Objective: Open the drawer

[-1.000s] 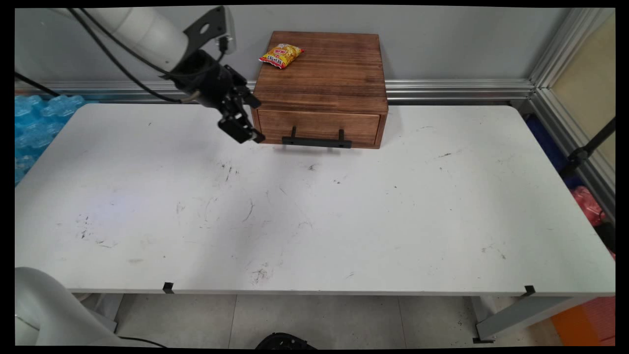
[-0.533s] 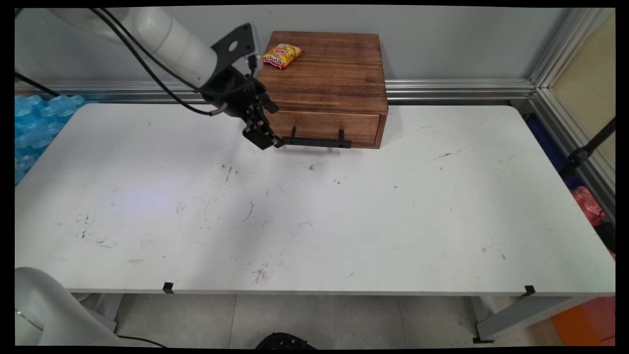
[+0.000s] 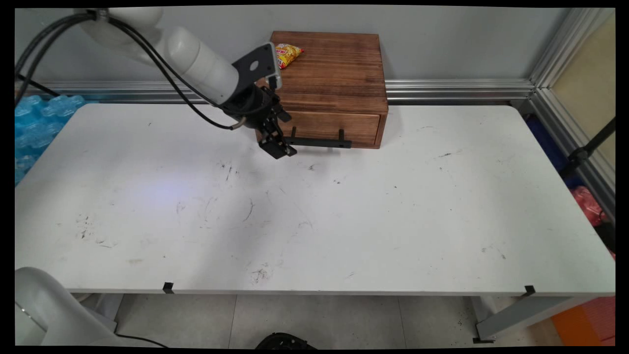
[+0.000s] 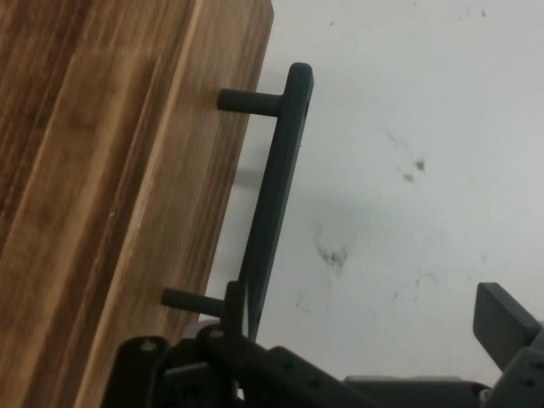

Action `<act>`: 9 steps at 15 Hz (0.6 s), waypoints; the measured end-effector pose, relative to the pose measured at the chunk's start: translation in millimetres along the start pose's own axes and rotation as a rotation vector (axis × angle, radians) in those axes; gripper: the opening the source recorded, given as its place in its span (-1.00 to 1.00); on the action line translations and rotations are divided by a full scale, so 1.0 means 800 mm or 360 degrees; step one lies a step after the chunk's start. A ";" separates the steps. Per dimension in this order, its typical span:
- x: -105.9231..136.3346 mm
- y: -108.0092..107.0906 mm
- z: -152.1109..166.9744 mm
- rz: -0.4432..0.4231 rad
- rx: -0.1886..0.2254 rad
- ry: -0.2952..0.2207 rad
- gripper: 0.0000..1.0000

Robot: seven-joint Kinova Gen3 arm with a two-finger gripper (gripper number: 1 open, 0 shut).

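A dark wooden box (image 3: 334, 73) with one drawer stands at the table's back edge, its drawer (image 3: 319, 125) shut. On its top lies a yellow and red snack packet (image 3: 289, 50), partly hidden behind the wrist. My gripper (image 3: 278, 150) is open and hangs low at the left end of the black bar handle (image 3: 322, 143). In the hand view the handle (image 4: 276, 187) runs up from beside the left finger (image 4: 234, 306), while the right finger (image 4: 506, 319) stands far off over the bare table. Nothing is held.
Blue bubble wrap (image 3: 34, 123) lies off the table's left end. An aluminium frame (image 3: 565, 98) borders the right side, with a red bag (image 3: 587, 204) below it. The white table (image 3: 344, 221) is scuffed with dark marks.
The arm has swung right and down, carrying the gripper from left of the box to the handle's left end. Its wrist now covers part of the snack packet.
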 end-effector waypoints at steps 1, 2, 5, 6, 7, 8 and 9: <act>0.000 0.000 0.006 0.0008 0.0001 -0.0001 1.00; 0.000 0.000 0.011 0.0015 0.0002 -0.0002 1.00; 0.002 -0.001 0.026 0.0037 0.0004 -0.0003 1.00; 0.002 -0.002 0.030 0.0042 0.0005 -0.0004 1.00; 0.003 -0.002 0.035 0.0049 0.0006 -0.0004 1.00; 0.003 -0.003 0.038 0.0052 0.0006 -0.0004 1.00; 0.004 -0.003 0.041 0.0056 0.0007 -0.0005 1.00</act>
